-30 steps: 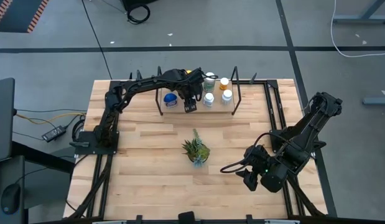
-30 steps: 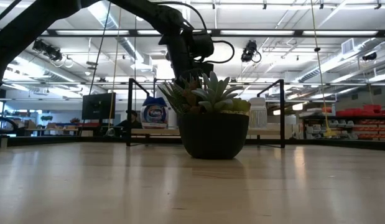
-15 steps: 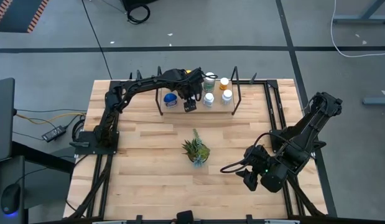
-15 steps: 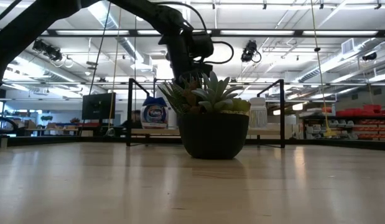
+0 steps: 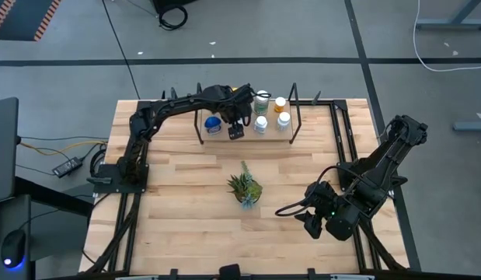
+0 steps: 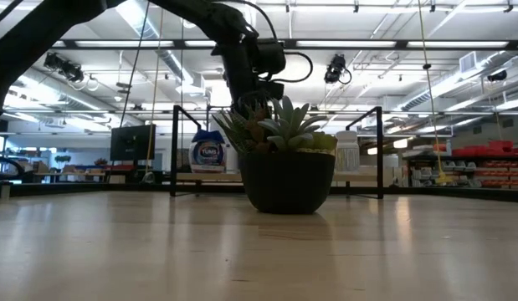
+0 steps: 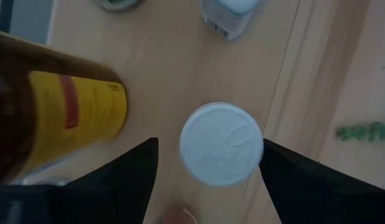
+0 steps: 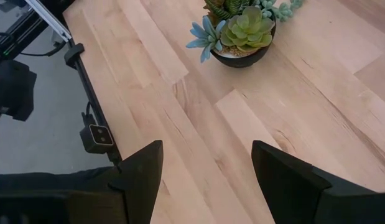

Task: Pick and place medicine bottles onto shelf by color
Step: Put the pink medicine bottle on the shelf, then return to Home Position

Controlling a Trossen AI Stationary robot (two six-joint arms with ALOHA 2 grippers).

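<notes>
While sorting medicine bottles by color, hovered left gripper (image 5: 237, 129), fingers apart, over white-capped bottle (image 7: 221, 144) on shelf (image 5: 224, 137) at twelve o'clock, seemingly just released; parked right gripper (image 5: 314, 224), also apart, at four o'clock.

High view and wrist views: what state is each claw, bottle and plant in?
Left claw: open, astride the white-capped bottle.
White-capped bottle: upright on the shelf, cap on.
Blue bottle: upright on the shelf.
Right claw: open, empty, over the table.
Plant: upright.
</notes>
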